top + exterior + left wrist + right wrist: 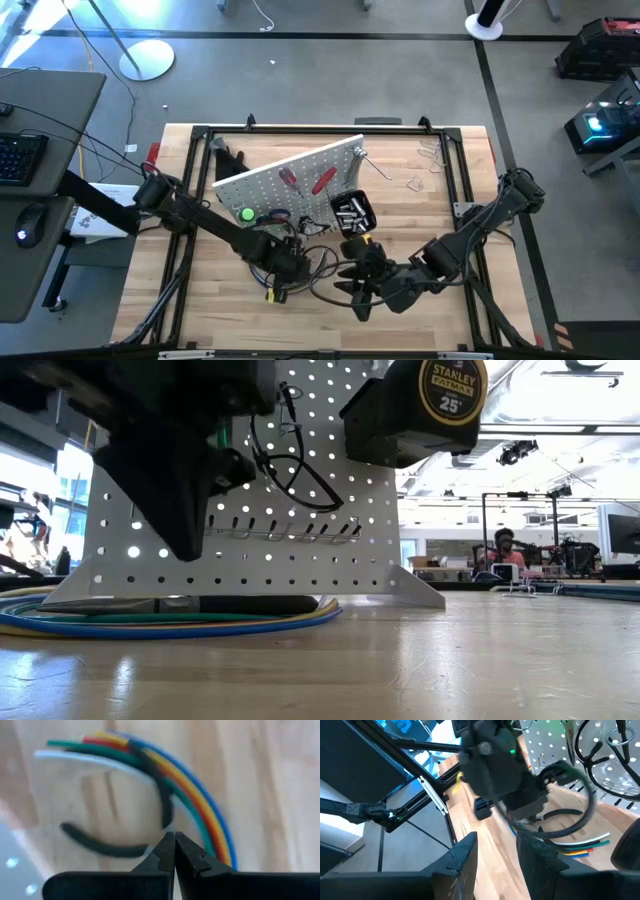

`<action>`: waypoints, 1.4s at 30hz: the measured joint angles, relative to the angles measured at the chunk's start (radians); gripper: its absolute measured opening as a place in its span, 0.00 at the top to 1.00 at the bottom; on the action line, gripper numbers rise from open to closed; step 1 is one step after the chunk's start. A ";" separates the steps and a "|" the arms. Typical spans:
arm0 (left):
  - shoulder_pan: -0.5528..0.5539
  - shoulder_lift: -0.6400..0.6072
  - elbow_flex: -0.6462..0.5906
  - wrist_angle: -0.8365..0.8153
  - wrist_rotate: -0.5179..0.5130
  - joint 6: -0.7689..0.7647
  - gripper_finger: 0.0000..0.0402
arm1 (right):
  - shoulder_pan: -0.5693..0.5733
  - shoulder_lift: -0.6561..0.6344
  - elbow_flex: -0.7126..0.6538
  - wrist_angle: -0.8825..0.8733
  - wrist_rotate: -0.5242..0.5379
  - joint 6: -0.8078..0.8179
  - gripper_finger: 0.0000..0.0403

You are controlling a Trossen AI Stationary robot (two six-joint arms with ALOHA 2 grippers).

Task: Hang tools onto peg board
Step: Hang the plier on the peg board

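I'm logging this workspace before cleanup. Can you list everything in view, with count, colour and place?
peg board: one, white, leaning at the table's back.
red-handled tools: two, red, hanging on the peg board.
black bin: one, black, at the board's lower right corner, metal parts inside.
tape measure: one, black and yellow, in the low view's upper foreground.
cable bundle: one, blue, yellow, green, curved on the table before the board.
wire hooks: a few, silver, table's back right.
table: one, light wood.
left hand: shut, over the cables.
right hand: open, near the left arm.
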 joint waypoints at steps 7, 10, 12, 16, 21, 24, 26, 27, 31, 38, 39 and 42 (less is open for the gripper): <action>-0.040 -0.002 0.008 0.104 0.005 -0.095 1.00 | -0.013 0.000 0.000 0.000 0.000 -0.032 0.68; -0.043 -0.002 0.039 0.032 0.003 -0.099 1.00 | -0.016 0.000 0.000 0.000 0.000 -0.040 0.68; -0.045 -0.002 0.067 -0.021 0.010 -0.099 1.00 | -0.019 0.000 0.000 -0.001 -0.001 -0.040 0.68; -0.055 -0.002 0.129 -0.129 0.045 -0.093 1.00 | -0.020 0.000 0.000 -0.011 -0.002 -0.041 0.68; -0.074 -0.002 0.197 -0.256 0.081 -0.109 1.00 | -0.020 0.000 0.000 -0.019 -0.003 -0.066 0.68; -0.089 -0.003 0.217 -0.330 0.104 -0.116 1.00 | -0.020 0.000 0.000 -0.019 -0.003 -0.067 0.68; -0.104 -0.003 0.219 -0.340 0.133 -0.129 1.00 | -0.020 0.000 0.000 -0.020 -0.003 -0.067 0.68; -0.116 -0.003 0.219 -0.339 0.137 -0.136 1.00 | -0.020 0.000 0.000 -0.022 -0.004 -0.067 0.68; -0.194 -0.006 0.219 -0.315 0.102 -0.201 1.00 | -0.020 0.000 0.000 -0.024 -0.005 -0.067 0.68; -0.334 -0.133 0.119 -0.184 -0.177 -0.494 1.00 | -0.020 0.000 0.000 -0.024 -0.042 -0.093 0.68; -0.356 -0.155 0.084 -0.142 -0.209 -0.555 1.00 | -0.020 0.000 0.000 -0.023 -0.050 -0.094 0.68; -0.428 -0.224 -0.024 -0.017 -0.372 -0.773 1.00 | -0.020 0.000 0.000 -0.023 -0.054 -0.093 0.68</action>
